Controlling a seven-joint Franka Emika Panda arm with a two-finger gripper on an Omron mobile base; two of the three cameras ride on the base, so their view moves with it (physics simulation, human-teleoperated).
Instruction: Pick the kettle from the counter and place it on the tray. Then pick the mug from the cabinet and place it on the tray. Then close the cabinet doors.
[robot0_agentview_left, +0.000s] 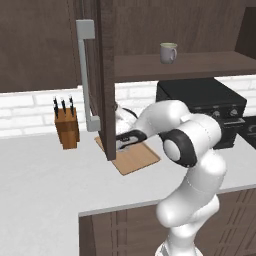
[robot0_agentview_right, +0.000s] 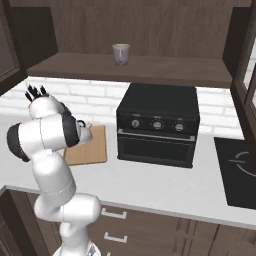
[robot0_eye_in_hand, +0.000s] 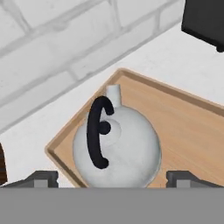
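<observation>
Kettle (robot0_eye_in_hand: 117, 146): one, seated on one tray (robot0_eye_in_hand: 183, 127) on table (robot0_agentview_left: 40, 185), near brick wall. Tool (robot0_eye_in_hand: 112, 178): spread wide, fingertips either side of kettle, clear of it. Mug (robot0_agentview_left: 168, 52): one, on cabinet shelf (robot0_agentview_left: 200, 65). Knife block (robot0_agentview_left: 67, 128): one, several knives. No legible writing.

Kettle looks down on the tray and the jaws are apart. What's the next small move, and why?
Probably lift the gripper straight up, clear of the kettle. The hand view shows the kettle resting on the tray with the fingertips spread wide on either side of it, not gripping. Once clear, the arm can go for the mug on the cabinet shelf.
</observation>
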